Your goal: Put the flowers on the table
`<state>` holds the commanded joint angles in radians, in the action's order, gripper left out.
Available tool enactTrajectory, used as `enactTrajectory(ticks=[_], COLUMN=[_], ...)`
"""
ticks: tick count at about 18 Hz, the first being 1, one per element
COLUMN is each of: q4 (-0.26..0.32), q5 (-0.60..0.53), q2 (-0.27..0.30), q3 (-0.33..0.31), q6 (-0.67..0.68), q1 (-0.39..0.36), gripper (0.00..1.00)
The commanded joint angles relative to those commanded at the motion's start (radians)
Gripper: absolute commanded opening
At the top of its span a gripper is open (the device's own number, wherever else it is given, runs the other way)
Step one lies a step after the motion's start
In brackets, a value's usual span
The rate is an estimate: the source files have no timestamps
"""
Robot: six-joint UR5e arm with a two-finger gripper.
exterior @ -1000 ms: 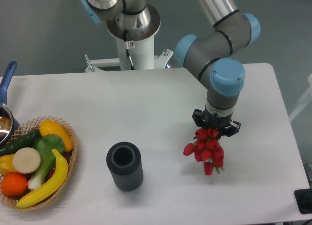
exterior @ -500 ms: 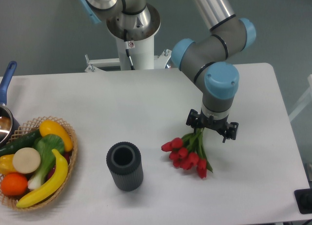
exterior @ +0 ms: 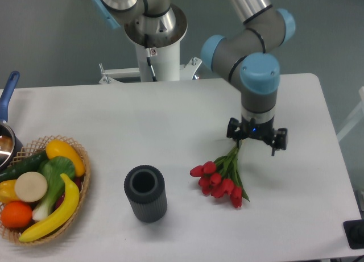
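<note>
On the right half of the table (exterior: 170, 120), the gripper (exterior: 256, 141) hangs pointing straight down from the arm's (exterior: 250, 43) blue-capped wrist, its two dark fingers (exterior: 233, 131) spread wide to either side with nothing clasped between them. The flowers (exterior: 220, 177) lie flat on the white tabletop just below and a little left of the gripper: the red tulip heads fan out toward the lower left and the green stems run up and to the right, their ends reaching under the gripper's left finger. Whether that finger touches the stem tips or merely sits above them cannot be told from this high angle, since the gripper body covers the very ends of the stems. Left of the flowers, apart from them, the dark ribbed cylinder (exterior: 145, 193) stands upright with its open mouth facing up. At the far left edge a woven basket (exterior: 83, 170) holds fruit and vegetables, including a banana (exterior: 54, 212), and is cut off by the frame. Above it a blue-handled pot (exterior: 7, 123) is mostly out of view. A small black object (exterior: 355, 233) in the lower right corner is also cropped and too partial to identify. The arm's white base (exterior: 154, 43) stands behind the table's far edge.
</note>
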<state>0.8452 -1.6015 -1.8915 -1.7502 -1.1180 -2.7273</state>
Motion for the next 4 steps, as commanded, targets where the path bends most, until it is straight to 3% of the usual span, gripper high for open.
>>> enactTrajectory(ticks=[4], q4=[0.012], q5=[0.008], q2=[0.020], q3=[-0.006], q6=[-0.054], q1=[-0.025], gripper=[1.00])
